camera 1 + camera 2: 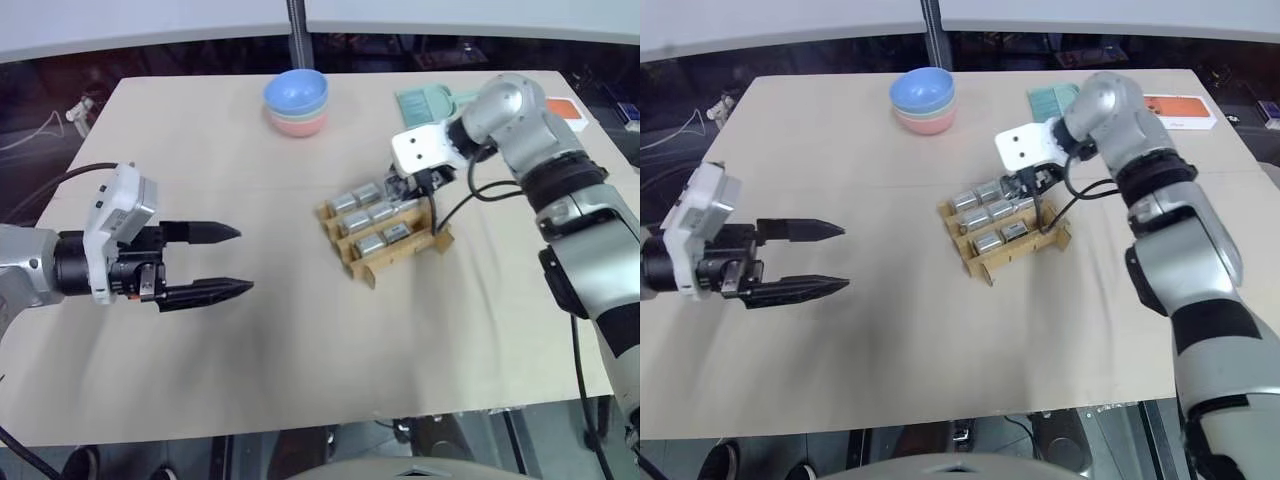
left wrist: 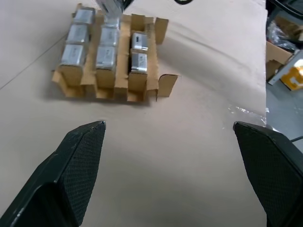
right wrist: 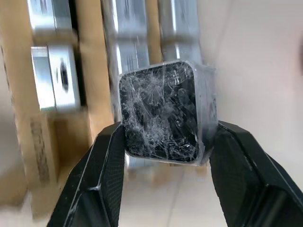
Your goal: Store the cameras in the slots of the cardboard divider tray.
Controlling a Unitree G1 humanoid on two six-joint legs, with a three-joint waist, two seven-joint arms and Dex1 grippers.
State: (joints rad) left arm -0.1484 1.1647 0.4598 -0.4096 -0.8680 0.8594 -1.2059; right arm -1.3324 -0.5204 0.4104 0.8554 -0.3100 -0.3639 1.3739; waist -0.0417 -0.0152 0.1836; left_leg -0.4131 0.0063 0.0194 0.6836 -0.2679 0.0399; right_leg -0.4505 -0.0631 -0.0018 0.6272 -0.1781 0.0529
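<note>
The cardboard divider tray (image 1: 361,271) sits right of the table's middle, with several silver-grey cameras (image 1: 372,212) lined up in its slots. My right gripper (image 1: 405,186) hovers over the tray's far end, pointing down. In the right wrist view it (image 3: 168,125) is shut on one camera (image 3: 161,109), whose dark lens face, wrapped in crinkled film, faces the view; the filled rows lie just below it. My left gripper (image 1: 244,260) stands open and empty over bare table to the left of the tray, fingers aimed toward the tray (image 2: 123,85).
Stacked pastel bowls (image 1: 296,101) stand at the back centre. A teal dustpan (image 1: 430,102) and a white-and-orange flat box (image 1: 1180,110) lie at the back right, behind my right arm. The table's front edge runs well below the tray.
</note>
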